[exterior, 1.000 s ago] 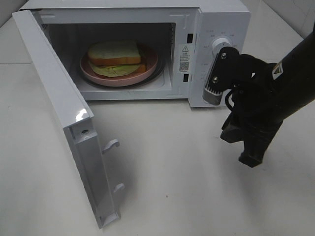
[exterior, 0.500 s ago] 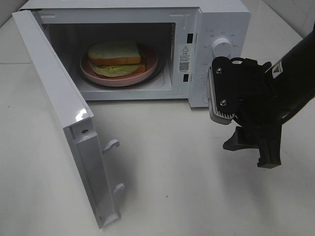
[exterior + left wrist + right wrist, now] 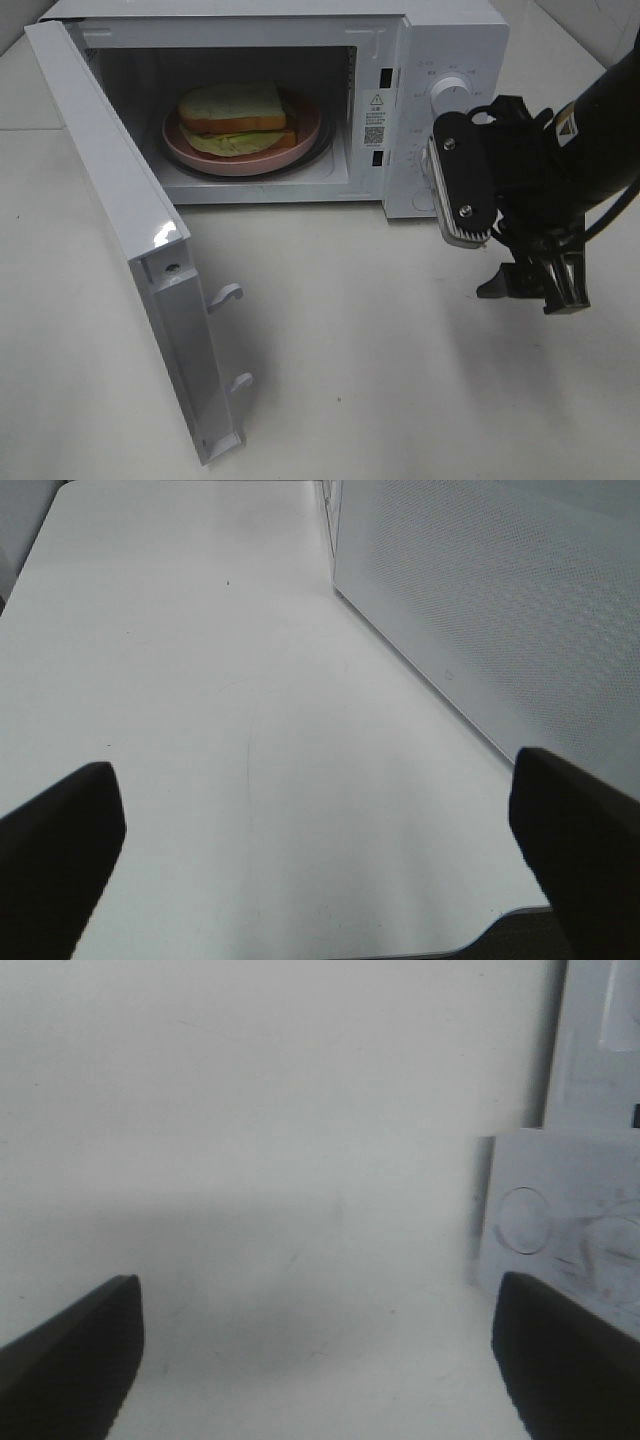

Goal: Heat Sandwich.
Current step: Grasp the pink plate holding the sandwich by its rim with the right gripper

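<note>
White tabletop [image 3: 400, 380], microwave [image 3: 450, 40] door swung wide. Sandwich [image 3: 235, 115] on pink plate [image 3: 300, 140] inside microwave, well apart from right gripper [image 3: 530, 292] outside near microwave's dial; jaws spread, empty. Left gripper [image 3: 320, 870] likewise spread, empty, visible only from its wrist; sandwich only from above.

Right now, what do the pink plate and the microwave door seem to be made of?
Pink plate: probably glazed ceramic or smooth plastic, going by its even colour and the soft sheen on its rim. Microwave door: white painted metal or moulded plastic with a glossy finish. A bright glint shows on its edge.
</note>
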